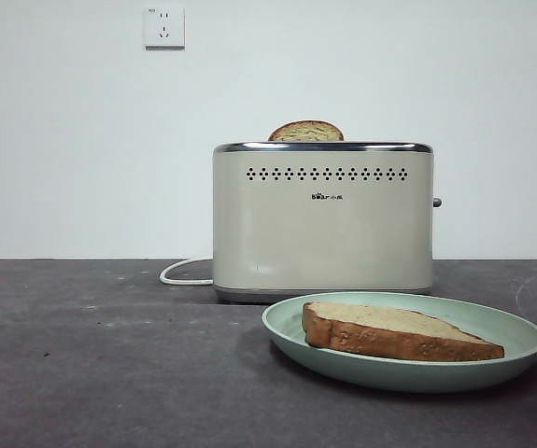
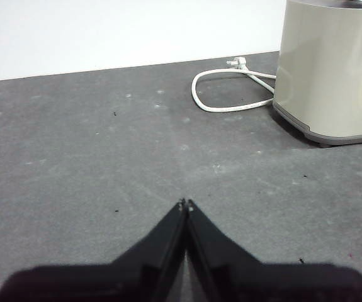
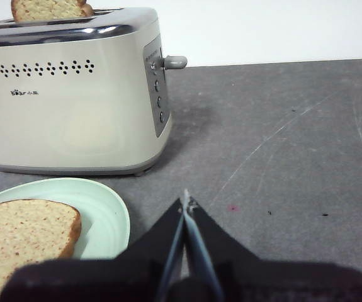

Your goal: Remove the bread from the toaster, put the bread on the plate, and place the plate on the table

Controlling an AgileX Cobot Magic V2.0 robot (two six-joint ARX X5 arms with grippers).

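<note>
The bread [image 1: 394, 332] lies flat on the mint-green plate [image 1: 520, 341], which rests on the dark table [image 1: 100, 373] in front of the cream toaster [image 1: 322, 219]. The right wrist view shows the same slice of bread [image 3: 20, 236] on the plate [image 3: 108, 217] beside the toaster [image 3: 73, 94]. My right gripper [image 3: 186, 202] is shut and empty, just right of the plate. My left gripper [image 2: 186, 203] is shut and empty over bare table, away from the toaster [image 2: 332, 69]. Neither arm shows in the front view.
A second slice [image 1: 306, 132] pokes its domed top out of the toaster slot, also seen as the second slice [image 3: 50, 9] in the right wrist view. A white cord [image 2: 221, 94] loops on the table left of the toaster. The toaster lever [image 3: 174, 61] sticks out on its right side.
</note>
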